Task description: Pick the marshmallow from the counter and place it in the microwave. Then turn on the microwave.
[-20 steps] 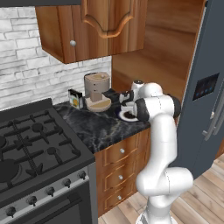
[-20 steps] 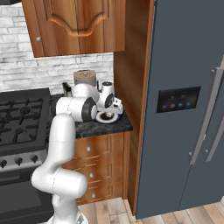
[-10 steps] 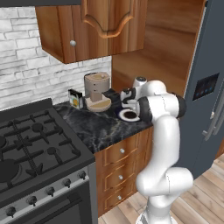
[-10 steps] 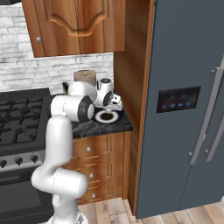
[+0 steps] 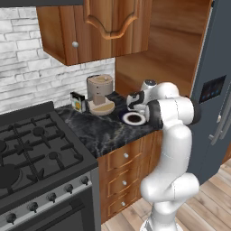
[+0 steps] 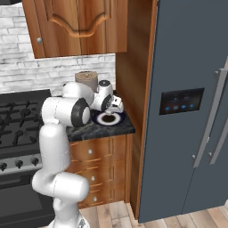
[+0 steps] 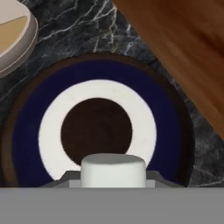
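Hand view: marshmallow [image 7: 113,170] low at the bottom edge, sitting right between the pincer's 2 tips and apparently pinched there, above the round plate [image 7: 26,131] with its navy ring, white band and dark brown centre on the black-speckled counter [image 7: 78,26]. Left base view: gripper [image 5: 134,104] poised over that plate near the counter's right end, just beside the wooden side panel [image 5: 171,49], beige jar-like appliance [image 5: 101,92] behind.
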You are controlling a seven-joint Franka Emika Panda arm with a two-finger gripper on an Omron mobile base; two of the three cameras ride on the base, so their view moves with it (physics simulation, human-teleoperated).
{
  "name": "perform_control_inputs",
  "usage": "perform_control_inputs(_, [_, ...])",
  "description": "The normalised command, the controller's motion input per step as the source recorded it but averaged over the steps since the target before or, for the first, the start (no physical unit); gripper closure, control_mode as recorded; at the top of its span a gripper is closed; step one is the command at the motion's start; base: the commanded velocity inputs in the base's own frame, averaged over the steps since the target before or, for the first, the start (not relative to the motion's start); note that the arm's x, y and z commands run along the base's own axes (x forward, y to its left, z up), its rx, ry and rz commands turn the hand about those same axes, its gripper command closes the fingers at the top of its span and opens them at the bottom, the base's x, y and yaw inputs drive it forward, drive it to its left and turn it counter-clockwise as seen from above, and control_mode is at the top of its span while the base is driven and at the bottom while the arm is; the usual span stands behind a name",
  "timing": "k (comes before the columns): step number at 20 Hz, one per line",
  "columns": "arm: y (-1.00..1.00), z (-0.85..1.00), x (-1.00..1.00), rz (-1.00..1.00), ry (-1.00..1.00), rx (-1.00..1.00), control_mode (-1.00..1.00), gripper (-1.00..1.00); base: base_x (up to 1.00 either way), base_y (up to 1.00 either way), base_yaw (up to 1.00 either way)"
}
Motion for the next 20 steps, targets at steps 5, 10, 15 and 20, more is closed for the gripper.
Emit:
perform_control_inputs(5, [0.00, 0.26, -0.55, 0.00, -0.10, 0.00, -1.00, 1.00, 0.00, 0.00, 0.00])
perform_control_inputs(10, [0.00, 0.28, -0.51, 0.00, -0.09, 0.00, -1.00, 1.00, 0.00, 0.00, 0.00])
perform_control_inputs(15, [0.00, 0.36, -0.49, 0.00, -0.05, 0.00, -1.00, 1.00, 0.00, 0.00, 0.00])
perform_control_inputs(20, [0.00, 0.39, -0.43, 0.00, -0.06, 0.00, -1.00, 1.00, 0.00, 0.00, 0.00])
